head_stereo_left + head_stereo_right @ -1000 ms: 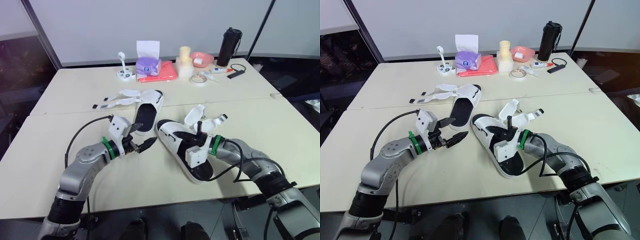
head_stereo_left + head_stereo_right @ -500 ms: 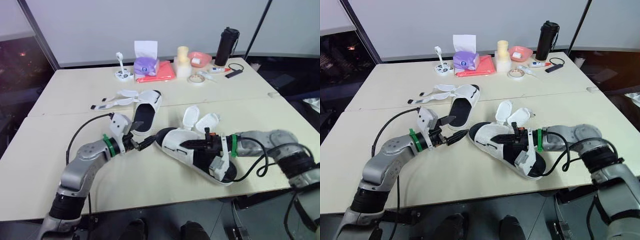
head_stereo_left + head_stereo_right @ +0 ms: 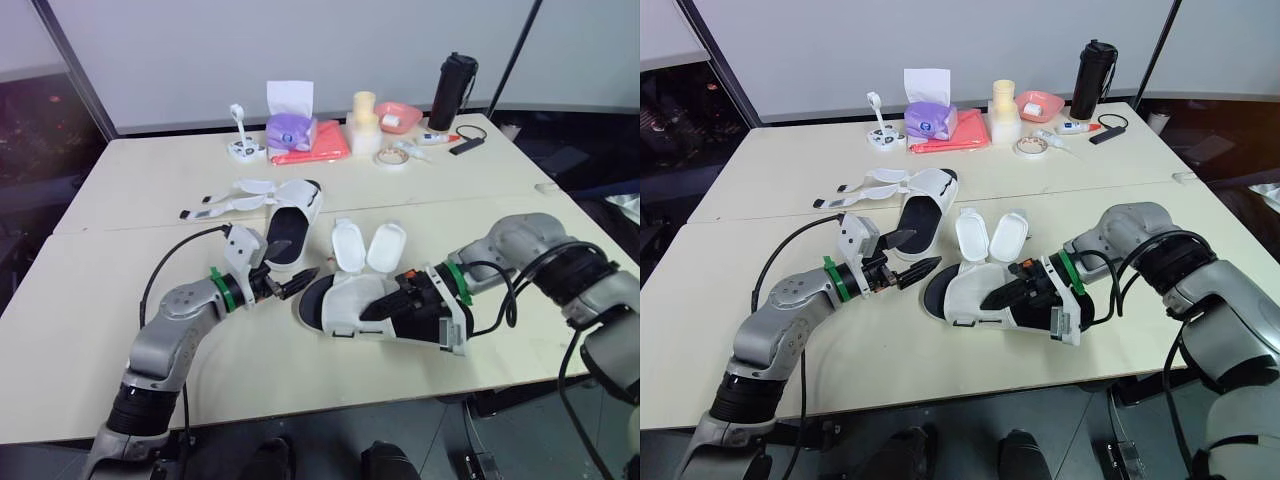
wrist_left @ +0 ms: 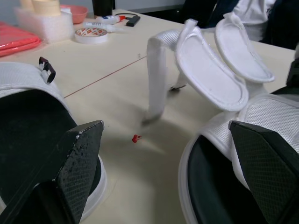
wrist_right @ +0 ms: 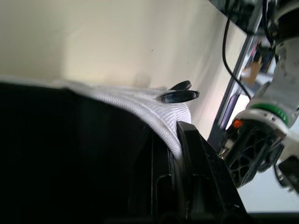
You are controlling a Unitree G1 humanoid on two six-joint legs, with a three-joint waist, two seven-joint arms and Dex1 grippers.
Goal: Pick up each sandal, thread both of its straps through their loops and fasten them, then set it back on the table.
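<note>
Pale table, clutter along its 12 o'clock edge. Nothing is fastened yet. The far sandal lies flat, its straps splayed toward 9 o'clock. At its 5 o'clock the near sandal is sole down with both flaps open. The right gripper pinches its upper from 3 o'clock. The left gripper hangs spread by the toe.

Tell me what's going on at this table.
The robot is partway through fastening sandals. Its right gripper is clamped on one sandal, which is sole down with both straps standing open. The left gripper, fingers open, hovers by that sandal's free end. The other sandal lies behind on the table, straps splayed out unfastened.
</note>
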